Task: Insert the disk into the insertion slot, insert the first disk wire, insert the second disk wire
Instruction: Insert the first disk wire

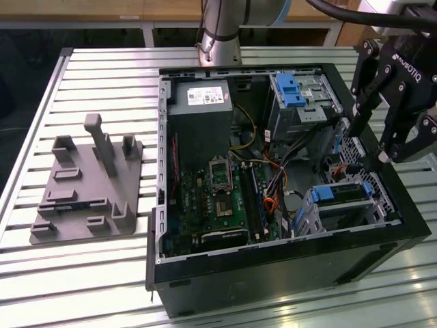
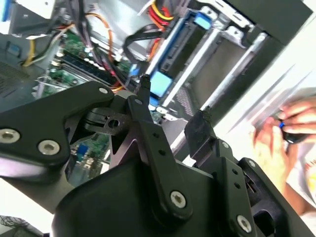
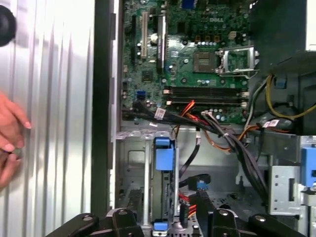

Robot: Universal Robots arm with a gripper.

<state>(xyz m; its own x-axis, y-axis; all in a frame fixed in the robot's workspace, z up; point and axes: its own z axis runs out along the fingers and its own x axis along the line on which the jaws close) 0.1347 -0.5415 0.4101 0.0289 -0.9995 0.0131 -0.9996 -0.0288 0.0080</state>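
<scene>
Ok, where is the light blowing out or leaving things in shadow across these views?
Exterior view: even light, mild glare streaks on the slatted table. Second wrist view: table blown out white, the gripper dark in the foreground. First wrist view: table washed pale, motherboard evenly lit.

We find open room above the low grey perforated metal drive cage [image 1: 345, 213] in the open-topped black computer case [image 1: 273, 273]. Black, red and orange cables [image 3: 232, 143] crowd one side of it; a person's hand [image 3: 10, 138] sits near, outside the case wall.
</scene>
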